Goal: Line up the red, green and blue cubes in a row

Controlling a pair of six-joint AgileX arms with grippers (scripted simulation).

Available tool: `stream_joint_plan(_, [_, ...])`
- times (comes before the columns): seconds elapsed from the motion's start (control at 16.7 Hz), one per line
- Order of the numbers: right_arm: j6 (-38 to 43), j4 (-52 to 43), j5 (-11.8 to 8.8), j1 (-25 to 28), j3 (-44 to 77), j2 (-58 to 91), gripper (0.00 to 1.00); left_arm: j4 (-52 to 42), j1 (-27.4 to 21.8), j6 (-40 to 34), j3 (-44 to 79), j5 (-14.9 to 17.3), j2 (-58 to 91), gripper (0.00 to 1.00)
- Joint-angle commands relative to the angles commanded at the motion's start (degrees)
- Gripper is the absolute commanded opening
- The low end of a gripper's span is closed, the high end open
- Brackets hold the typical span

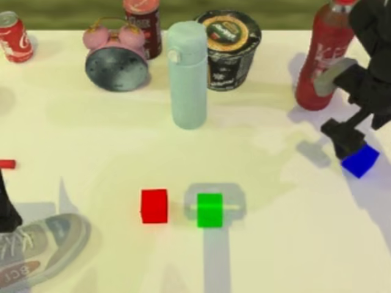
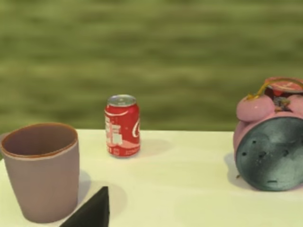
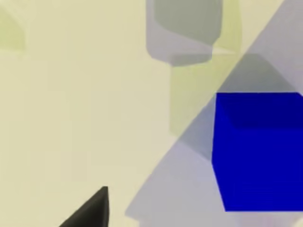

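Observation:
The red cube [image 1: 154,206] and the green cube [image 1: 209,210] lie side by side near the table's front middle, a small gap between them. The blue cube [image 1: 359,161] rests far off at the right, turned at an angle. My right gripper [image 1: 346,141] hangs just over the blue cube's back-left edge and is open. In the right wrist view the blue cube [image 3: 258,151] fills one side, and one dark fingertip [image 3: 97,208] shows well apart from it. My left arm [image 1: 5,207] is parked at the left edge, and one fingertip [image 2: 94,210] shows in its wrist view.
Along the back stand a soda can [image 1: 15,38], a pink alarm clock [image 1: 116,58], a second can [image 1: 143,21], a pale green flask [image 1: 187,73], a black tub [image 1: 229,49] and a red bottle [image 1: 324,58]. A shoe [image 1: 40,250] and a thin red bar [image 1: 6,164] lie at the left. A mauve cup [image 2: 42,170] is nearby.

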Motion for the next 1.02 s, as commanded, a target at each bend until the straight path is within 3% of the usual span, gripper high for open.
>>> stream_joint_plan(0.54, [-3.48,1.68,-0.06,-2.06,-1.24,-0.36,1.0,0.0,0.0,0.0,0.0,0.0,0.0,1.0])
stream_joint_plan(1.02, [-3.42,17.2,-0.03,-2.18,-9.88,6.24,1.0,0.0,0.0,0.0,0.0,0.0,0.0,1.0])
